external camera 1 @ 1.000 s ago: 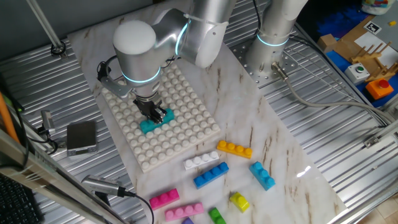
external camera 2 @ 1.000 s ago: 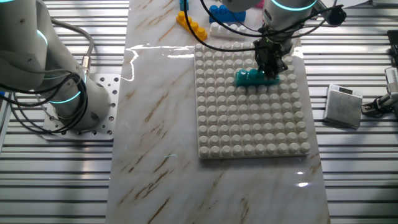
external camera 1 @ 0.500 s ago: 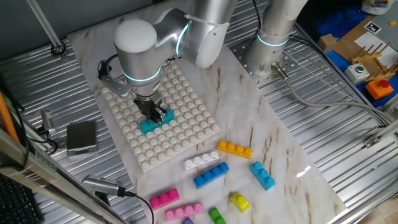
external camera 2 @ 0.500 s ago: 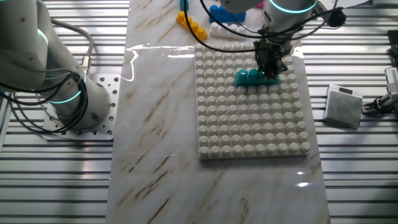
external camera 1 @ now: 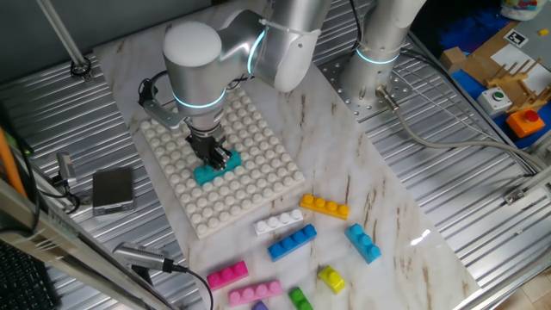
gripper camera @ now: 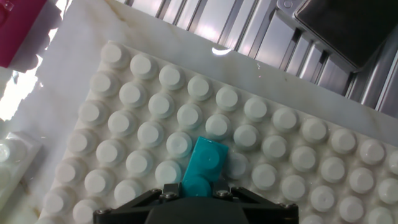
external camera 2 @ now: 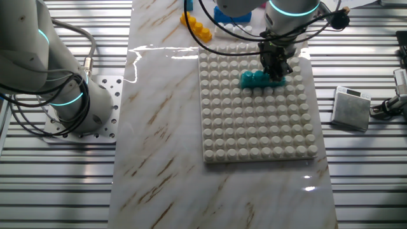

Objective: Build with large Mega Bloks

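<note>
- A white studded baseplate (external camera 1: 250,185) lies on a marble-patterned tabletop (external camera 1: 379,198), its round studs in even rows.
- A teal brick (external camera 1: 209,170) sits on the baseplate's studs, toward its 12 o'clock edge in one fixed view.
- The gripper (external camera 1: 214,158) points straight down from a silver arm (external camera 1: 202,60) with a glowing ring, and its two dark fingers are clamped on the middle of the teal brick.
- In the hand view the teal brick (gripper camera: 202,165) lies in line with the stud rows.
- Loose bricks, all smooth plastic with round studs, lie off the baseplate toward 5 o'clock: orange brick (external camera 1: 325,207), white brick (external camera 1: 278,223), blue brick (external camera 1: 292,242), light blue brick (external camera 1: 363,242), two pink bricks (external camera 1: 226,275), yellow brick (external camera 1: 331,278), green brick (external camera 1: 300,299).
- The silver arm's base stands bolted beside the tabletop.
</note>
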`<state>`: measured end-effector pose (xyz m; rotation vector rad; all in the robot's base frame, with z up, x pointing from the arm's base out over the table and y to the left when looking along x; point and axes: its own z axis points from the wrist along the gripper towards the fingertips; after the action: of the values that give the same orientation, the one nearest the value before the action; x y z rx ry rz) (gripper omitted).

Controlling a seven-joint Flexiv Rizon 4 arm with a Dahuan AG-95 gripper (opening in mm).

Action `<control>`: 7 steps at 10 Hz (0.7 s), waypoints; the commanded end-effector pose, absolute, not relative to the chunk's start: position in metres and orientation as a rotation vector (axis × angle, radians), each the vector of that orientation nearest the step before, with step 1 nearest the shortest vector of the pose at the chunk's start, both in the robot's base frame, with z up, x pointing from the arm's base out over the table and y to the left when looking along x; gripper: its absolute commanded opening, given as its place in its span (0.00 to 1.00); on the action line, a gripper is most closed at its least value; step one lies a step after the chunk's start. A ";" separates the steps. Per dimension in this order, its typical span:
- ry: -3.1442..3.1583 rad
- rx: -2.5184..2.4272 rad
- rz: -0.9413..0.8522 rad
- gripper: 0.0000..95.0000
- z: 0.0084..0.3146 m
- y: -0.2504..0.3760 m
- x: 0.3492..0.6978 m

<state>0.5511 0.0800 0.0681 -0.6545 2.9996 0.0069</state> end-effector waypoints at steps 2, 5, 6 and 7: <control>3.002 -0.655 0.012 0.00 0.069 0.080 0.550; 3.006 -0.664 0.012 0.20 0.072 0.080 0.550; 3.005 -0.665 0.017 0.20 0.072 0.080 0.550; 3.004 -0.667 0.019 0.40 0.072 0.080 0.550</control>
<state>0.5505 0.0800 0.0705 -0.6676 3.0026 0.0208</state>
